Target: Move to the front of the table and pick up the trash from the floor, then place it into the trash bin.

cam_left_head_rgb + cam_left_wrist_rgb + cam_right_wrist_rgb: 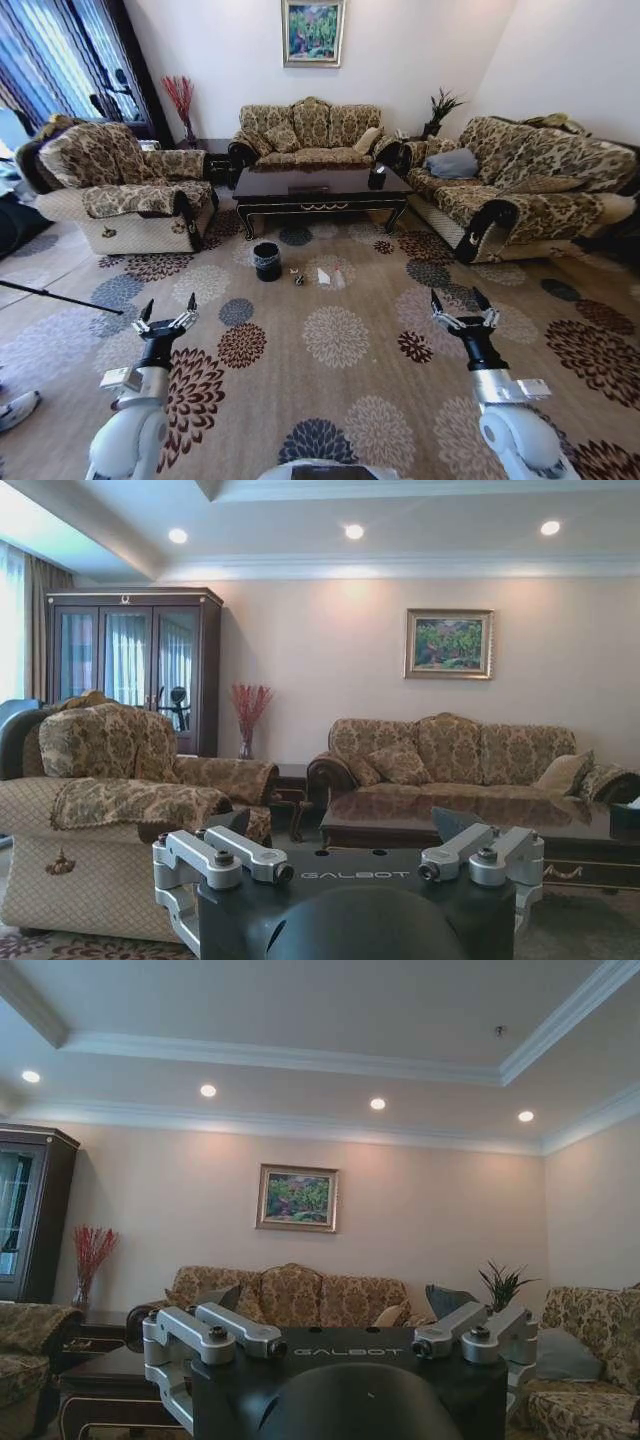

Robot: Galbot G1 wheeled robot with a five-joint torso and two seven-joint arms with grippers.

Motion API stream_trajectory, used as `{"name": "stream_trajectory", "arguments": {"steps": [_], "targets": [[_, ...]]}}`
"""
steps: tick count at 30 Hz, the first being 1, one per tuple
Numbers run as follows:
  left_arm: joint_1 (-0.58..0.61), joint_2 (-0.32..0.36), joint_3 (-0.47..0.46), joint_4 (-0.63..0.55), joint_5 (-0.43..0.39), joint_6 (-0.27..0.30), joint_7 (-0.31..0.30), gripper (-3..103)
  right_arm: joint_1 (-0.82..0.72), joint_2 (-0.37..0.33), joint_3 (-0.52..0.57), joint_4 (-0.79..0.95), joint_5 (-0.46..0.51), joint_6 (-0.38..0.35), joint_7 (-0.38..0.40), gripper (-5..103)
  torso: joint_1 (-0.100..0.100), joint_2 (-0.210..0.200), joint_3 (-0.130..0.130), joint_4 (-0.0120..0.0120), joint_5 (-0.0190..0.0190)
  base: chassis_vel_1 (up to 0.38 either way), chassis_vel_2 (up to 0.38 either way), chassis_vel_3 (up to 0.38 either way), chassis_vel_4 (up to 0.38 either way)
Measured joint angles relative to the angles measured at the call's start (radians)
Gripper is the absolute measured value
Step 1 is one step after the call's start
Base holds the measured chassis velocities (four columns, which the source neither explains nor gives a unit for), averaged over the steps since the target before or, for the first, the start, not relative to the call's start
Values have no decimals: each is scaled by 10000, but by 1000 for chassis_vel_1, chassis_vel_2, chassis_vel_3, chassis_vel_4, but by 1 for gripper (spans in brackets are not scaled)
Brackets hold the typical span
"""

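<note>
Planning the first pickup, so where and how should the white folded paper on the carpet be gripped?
From this far off, only a hedged call: the white folded paper seems to stand up slightly from the carpet, between the trash bin and the bottle. Pinch its raised upper edge, coming straight down from above. Both grippers, left and right, have open jaws.

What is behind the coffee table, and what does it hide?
Behind the table stands a patterned sofa under a framed painting. The table covers the sofa's lower front and the floor beneath.

Litter pieces (318, 276) on the carpet by the table's front edge: too small for me to identify. Armchair (90, 820) cut off by frame edge.
</note>
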Motion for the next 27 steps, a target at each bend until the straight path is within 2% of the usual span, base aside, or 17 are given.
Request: {"name": "stream_trajectory", "arguments": {"steps": [13, 27], "targets": [[63, -7, 4, -111, 178, 132, -68, 100, -52, -24, 84, 87, 261, -181, 159, 100, -12, -26, -10, 0, 1, 0, 0, 0, 0], [4, -20, 46, 18, 239, 164, -59, 100, 28, 22, 59, -52, 252, -185, 163, 100, -242, -516, -275, -1, 1, 0, 0, 0, 0]]}}
